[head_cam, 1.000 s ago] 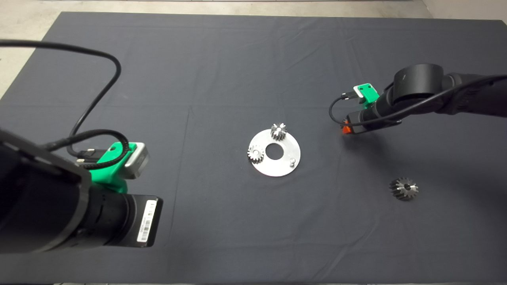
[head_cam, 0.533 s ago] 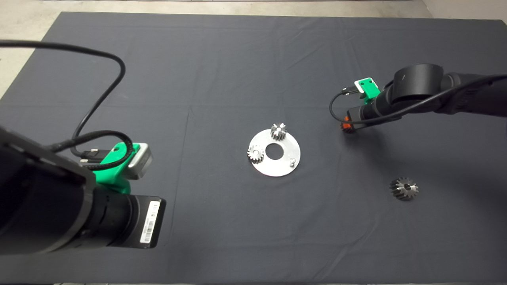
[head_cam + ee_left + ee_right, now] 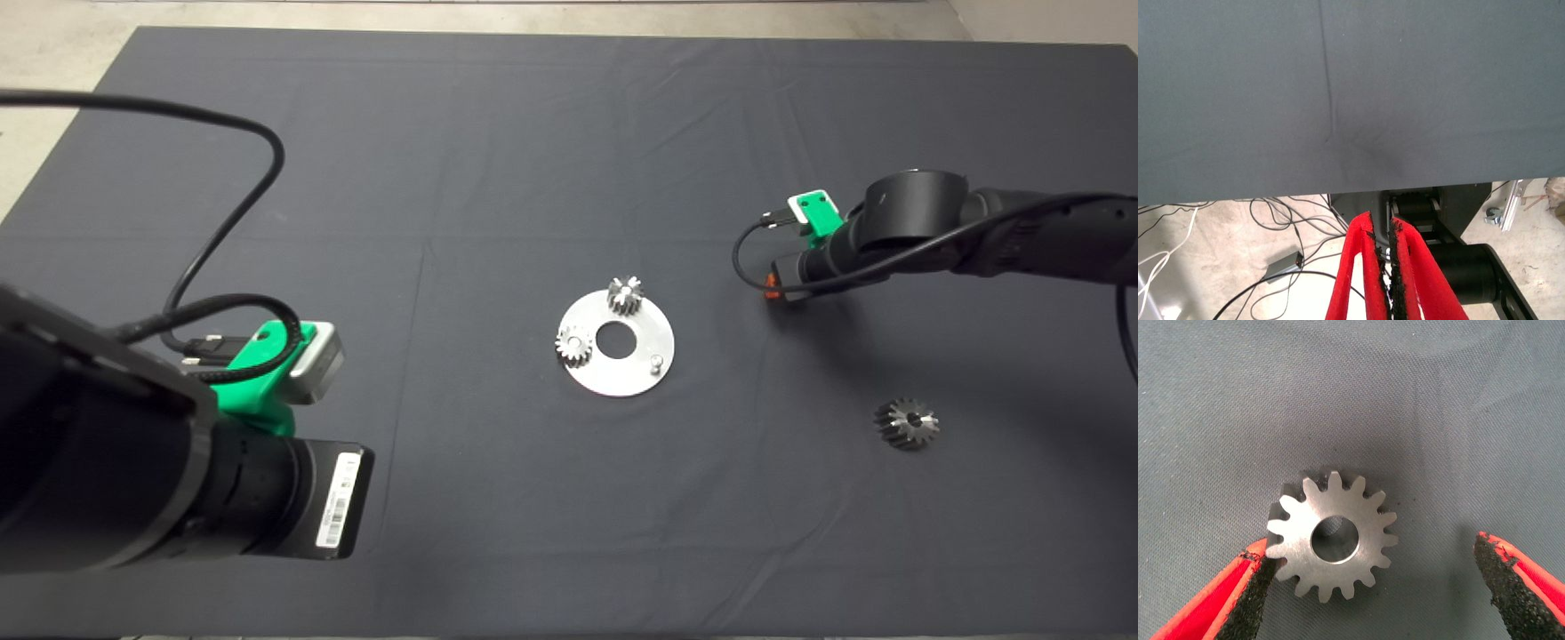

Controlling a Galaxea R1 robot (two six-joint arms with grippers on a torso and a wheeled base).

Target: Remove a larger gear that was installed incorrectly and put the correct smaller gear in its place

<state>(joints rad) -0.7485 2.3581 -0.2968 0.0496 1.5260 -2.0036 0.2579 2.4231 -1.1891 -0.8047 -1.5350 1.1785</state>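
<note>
I count four gears on my screens: one larger gear [image 3: 906, 423] lying on the mat [image 3: 498, 160], one smaller gear [image 3: 1332, 535] between the red fingers, two silvery gears [image 3: 625, 295] [image 3: 574, 346] on one round plate [image 3: 633, 372].

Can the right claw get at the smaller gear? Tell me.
Probably yes: the right claw hangs open over the smaller gear, one pad at its teeth, nothing between.

Dull steel smaller gear [image 3: 1333, 543] on matt woven cloth mat [image 3: 1438, 420].
</note>
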